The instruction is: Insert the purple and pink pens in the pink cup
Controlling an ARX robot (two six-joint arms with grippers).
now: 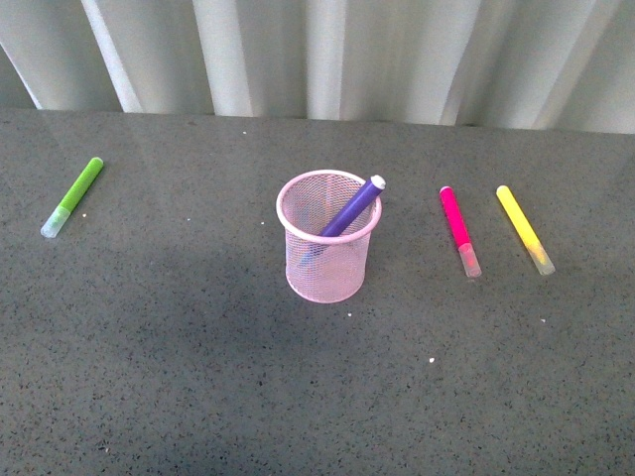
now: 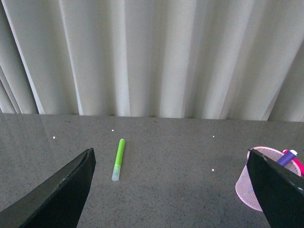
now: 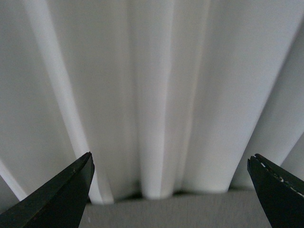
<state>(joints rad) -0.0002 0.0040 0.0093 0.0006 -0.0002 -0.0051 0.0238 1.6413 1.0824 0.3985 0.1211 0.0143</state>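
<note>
The pink cup (image 1: pixel 328 236) stands upright in the middle of the table. The purple pen (image 1: pixel 351 208) leans inside it, its whitish cap sticking out over the right rim. The pink pen (image 1: pixel 458 228) lies flat on the table to the right of the cup, apart from it. Neither gripper shows in the front view. My left gripper (image 2: pixel 171 190) is open and empty; its view shows the cup (image 2: pixel 251 183) partly behind one finger. My right gripper (image 3: pixel 171 190) is open and empty, facing the curtain.
A lime-green marker (image 1: pixel 72 196) lies at the far left, also seen in the left wrist view (image 2: pixel 118 159). A yellow marker (image 1: pixel 525 229) lies right of the pink pen. A white pleated curtain (image 1: pixel 327 55) hangs behind the grey speckled table (image 1: pixel 198 377).
</note>
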